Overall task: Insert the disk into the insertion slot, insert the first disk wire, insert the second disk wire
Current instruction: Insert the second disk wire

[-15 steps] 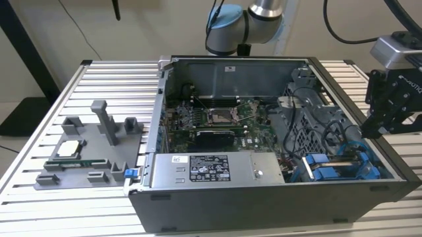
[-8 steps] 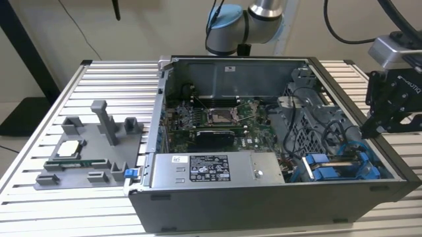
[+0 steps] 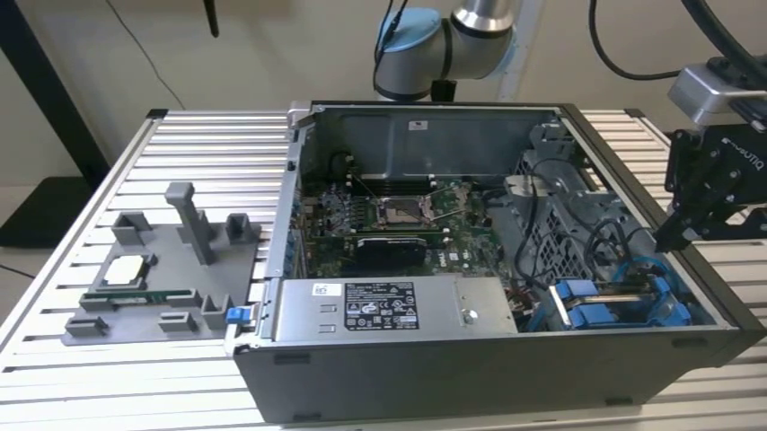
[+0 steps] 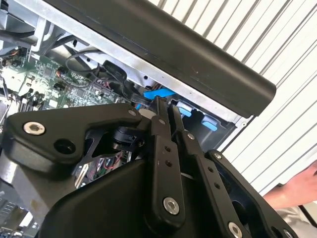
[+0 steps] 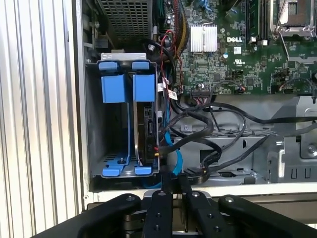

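In the exterior view, a grey fixture plate (image 3: 156, 269) lies at the left. At lower right is the insertion slot (image 3: 617, 289), with the disk (image 5: 146, 126) seated inside it. At the far right my claw (image 3: 671, 239) hangs by the case wall, fingers (image 4: 159, 119) pinched narrow.

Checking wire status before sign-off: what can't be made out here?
First wrist view: the disk sits edge-on in the insertion slot, so its label is hidden.
First wrist view: black cables crowd the disk's connector end.
Second wrist view: the gripper body blocks the slot's inside.
Exterior view: wire plugs too small to tell.
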You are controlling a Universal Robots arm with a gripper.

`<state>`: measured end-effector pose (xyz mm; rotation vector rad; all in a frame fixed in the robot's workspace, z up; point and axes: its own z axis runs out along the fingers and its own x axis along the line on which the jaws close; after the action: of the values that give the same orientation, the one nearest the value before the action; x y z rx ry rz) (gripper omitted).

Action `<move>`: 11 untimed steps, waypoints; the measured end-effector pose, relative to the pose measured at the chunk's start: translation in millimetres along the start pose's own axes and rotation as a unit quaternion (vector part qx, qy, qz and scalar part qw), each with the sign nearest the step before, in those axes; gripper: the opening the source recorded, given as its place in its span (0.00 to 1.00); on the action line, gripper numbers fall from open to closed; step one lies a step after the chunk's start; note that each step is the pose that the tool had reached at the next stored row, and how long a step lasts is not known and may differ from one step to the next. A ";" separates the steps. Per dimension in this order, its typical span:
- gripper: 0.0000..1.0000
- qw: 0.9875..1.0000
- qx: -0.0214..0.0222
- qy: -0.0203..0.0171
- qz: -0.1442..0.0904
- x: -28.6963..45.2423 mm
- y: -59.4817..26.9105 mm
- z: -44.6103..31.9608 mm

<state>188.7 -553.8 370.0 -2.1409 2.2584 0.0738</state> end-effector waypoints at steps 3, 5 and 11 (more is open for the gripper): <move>0.00 1.000 0.000 0.000 0.000 0.0 0.0 0.0; 0.00 1.000 0.000 0.000 0.000 0.0 0.0 0.0; 0.00 1.000 0.000 0.000 0.000 -0.3 0.8 -1.8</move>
<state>187.9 -553.5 371.8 -2.1405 2.2588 0.0736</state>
